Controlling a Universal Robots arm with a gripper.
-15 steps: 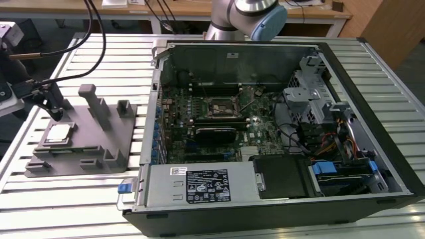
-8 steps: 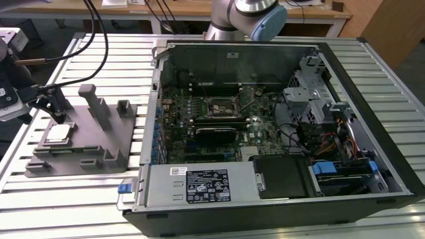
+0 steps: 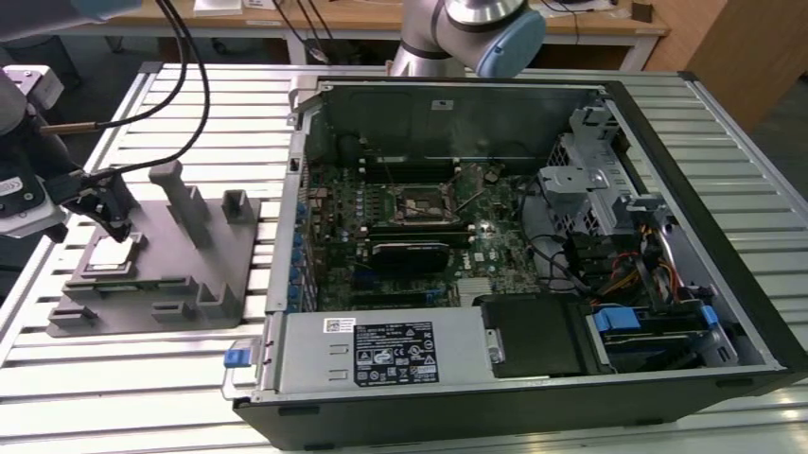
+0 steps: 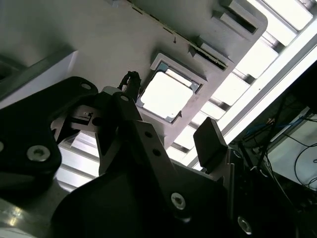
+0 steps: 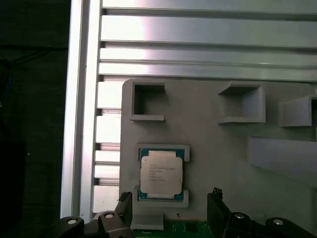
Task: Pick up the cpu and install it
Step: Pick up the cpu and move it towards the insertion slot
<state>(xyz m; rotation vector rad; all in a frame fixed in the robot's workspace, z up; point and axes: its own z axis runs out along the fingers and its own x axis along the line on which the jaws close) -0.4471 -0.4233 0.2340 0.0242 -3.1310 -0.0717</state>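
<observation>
Our gripper (image 3: 112,219) hangs at the exterior view's left edge, its fingers spread and holding nothing, just above the grey tray (image 3: 189,284). In the first wrist view the fingertips (image 5: 216,201) stand wider apart than the cpu (image 5: 160,173) and touch nothing. We judge the gap is set that way so the chip's edges fit between them.

The cpu (image 3: 112,253) lies flat in a shallow framed recess near the tray's left side, silvery top up. The recess seems meant to hold it square and at a known spot. Just right of it, the tray's upright posts (image 3: 177,194) rise beside the gripper.

Further right, at mid-frame, the open computer case (image 3: 455,109) lies on its side on the slatted table (image 3: 189,104), so its board faces up. The metal-framed socket (image 3: 411,201) sits near the board's middle, well apart from the cpu, so nothing is installed yet.
</observation>
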